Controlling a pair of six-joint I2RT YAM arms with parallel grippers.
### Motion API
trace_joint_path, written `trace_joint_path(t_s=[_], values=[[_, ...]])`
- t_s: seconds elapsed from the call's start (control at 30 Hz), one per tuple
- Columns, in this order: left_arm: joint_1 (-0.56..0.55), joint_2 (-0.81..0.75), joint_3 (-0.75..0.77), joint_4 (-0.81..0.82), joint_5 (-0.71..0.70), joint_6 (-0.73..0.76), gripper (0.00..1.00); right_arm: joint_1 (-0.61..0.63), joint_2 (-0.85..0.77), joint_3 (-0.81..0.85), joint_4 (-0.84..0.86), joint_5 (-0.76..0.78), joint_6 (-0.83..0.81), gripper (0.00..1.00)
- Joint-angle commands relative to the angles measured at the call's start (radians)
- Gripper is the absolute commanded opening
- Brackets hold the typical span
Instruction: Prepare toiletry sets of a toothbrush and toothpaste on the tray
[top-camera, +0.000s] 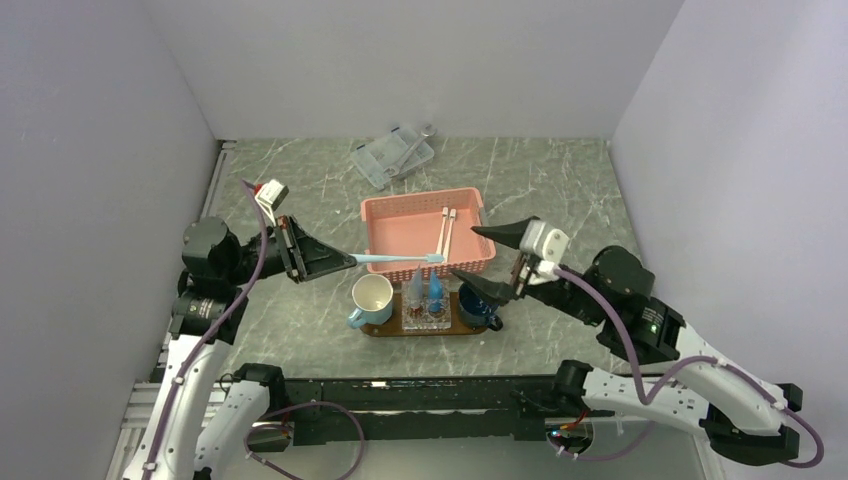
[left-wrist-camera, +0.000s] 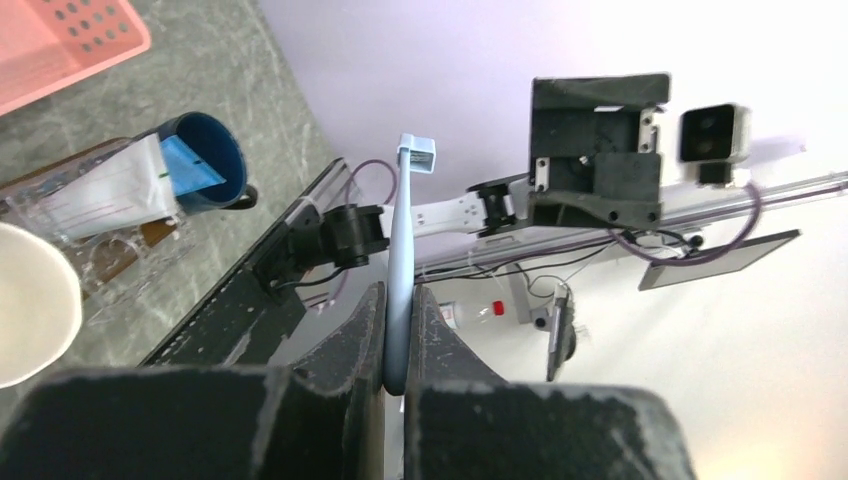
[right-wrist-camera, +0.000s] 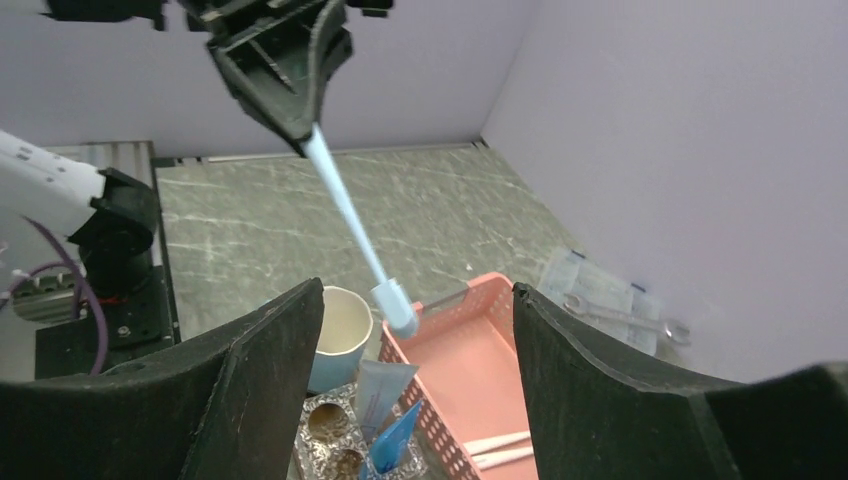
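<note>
My left gripper (top-camera: 325, 258) is shut on the handle end of a light-blue toothbrush (top-camera: 395, 258) and holds it level in the air, head pointing right. The handle shows pinched between the jaws in the left wrist view (left-wrist-camera: 400, 250). My right gripper (top-camera: 463, 251) is open and empty, and the brush head (right-wrist-camera: 395, 305) hangs just in front of its jaws. Below, the dark-brown tray (top-camera: 392, 331) carries a light-blue mug (top-camera: 372, 298), a dark-blue mug (top-camera: 478, 308) and a clear holder. A pale toothpaste tube (right-wrist-camera: 380, 390) and a bright-blue one (right-wrist-camera: 397, 440) stand in the holder.
A pink basket (top-camera: 400, 228) behind the tray holds two white toothbrushes (top-camera: 445, 230). A clear plastic box (top-camera: 385, 160) with a wrench lies at the back. Walls close in the left, right and far sides.
</note>
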Motion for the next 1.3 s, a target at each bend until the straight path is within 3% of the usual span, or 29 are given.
trace_joint_path(t_s=[0.0, 0.2, 0.43, 0.83, 1.27], values=[[0.005, -0.016, -0.015, 0.283, 0.042, -0.205, 0.00, -0.004, -0.060, -0.050, 0.109, -0.129, -0.050, 0.72], [-0.002, -0.011, -0.022, 0.474, 0.093, -0.333, 0.00, -0.003, -0.074, -0.048, 0.066, -0.274, -0.126, 0.72], [-0.041, 0.003, -0.003, 0.491, 0.134, -0.317, 0.00, -0.004, -0.069, -0.014, 0.010, -0.383, -0.215, 0.70], [-0.094, 0.005, 0.019, 0.564, 0.161, -0.356, 0.00, -0.001, -0.017, 0.000, 0.097, -0.461, -0.256, 0.63], [-0.105, 0.002, 0.009, 0.595, 0.165, -0.374, 0.00, -0.003, 0.008, 0.011, 0.110, -0.513, -0.274, 0.41]])
